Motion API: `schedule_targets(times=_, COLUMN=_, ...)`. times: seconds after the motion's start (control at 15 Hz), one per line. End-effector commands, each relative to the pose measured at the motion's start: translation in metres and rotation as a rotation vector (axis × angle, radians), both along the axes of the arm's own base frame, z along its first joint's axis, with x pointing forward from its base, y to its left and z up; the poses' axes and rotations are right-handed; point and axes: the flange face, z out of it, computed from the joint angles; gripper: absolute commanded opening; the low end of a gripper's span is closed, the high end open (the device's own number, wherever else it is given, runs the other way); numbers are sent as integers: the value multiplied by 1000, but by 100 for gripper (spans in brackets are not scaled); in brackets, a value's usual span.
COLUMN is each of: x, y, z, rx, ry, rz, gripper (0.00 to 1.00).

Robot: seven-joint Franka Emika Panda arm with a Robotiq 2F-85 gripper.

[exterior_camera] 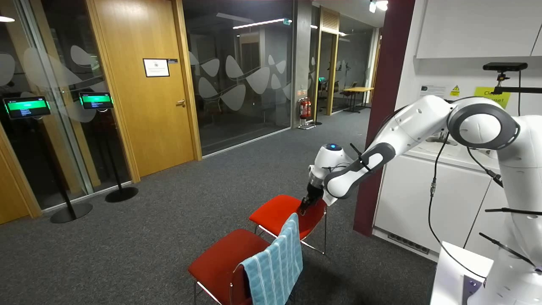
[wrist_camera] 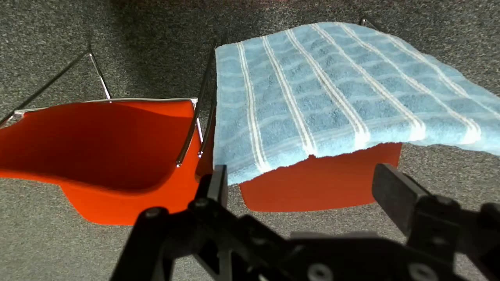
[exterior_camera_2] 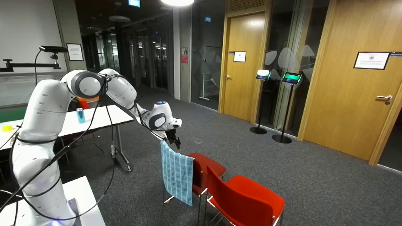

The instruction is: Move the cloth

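Gry carpet (exterior_camera: 148, 241), wd door (exterior_camera: 139, 114), glass wall (exterior_camera: 243, 80), wht tbl (exterior_camera_2: 122, 115)

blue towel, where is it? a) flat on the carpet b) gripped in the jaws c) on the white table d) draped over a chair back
D: the blue towel hangs over the back of the darker red chair in both exterior views, while the jaws stand open in the wrist view.

Cloth (wrist_camera: 332, 89): light blue, white stripes, faint checks. End effector (wrist_camera: 302, 183): black. Chairs (exterior_camera_2: 241, 204): plain red.
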Motion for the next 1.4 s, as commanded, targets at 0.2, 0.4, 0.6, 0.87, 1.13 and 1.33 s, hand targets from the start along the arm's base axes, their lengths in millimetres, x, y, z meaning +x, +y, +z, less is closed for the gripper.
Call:
schedule_targets(times=0.2, x=-11, y=3, z=3, rx=0, ry=8, rz=9, gripper=100)
schedule_targets(times=0.4, x=-13, y=3, z=4, rx=0, ry=10, rz=9, gripper=100)
schedule_targets(times=0.6, x=-13, y=3, z=3, rx=0, ry=10, rz=9, gripper=100)
schedule_targets(times=0.87, x=-13, y=3, z=3, rx=0, ry=10, rz=9, gripper=100)
schedule_targets(times=1.13, x=-13, y=3, z=3, rx=0, ry=10, rz=10, gripper=100)
schedule_targets(times=1.33, x=-13, y=3, z=3, rx=0, ry=10, rz=10, gripper=100)
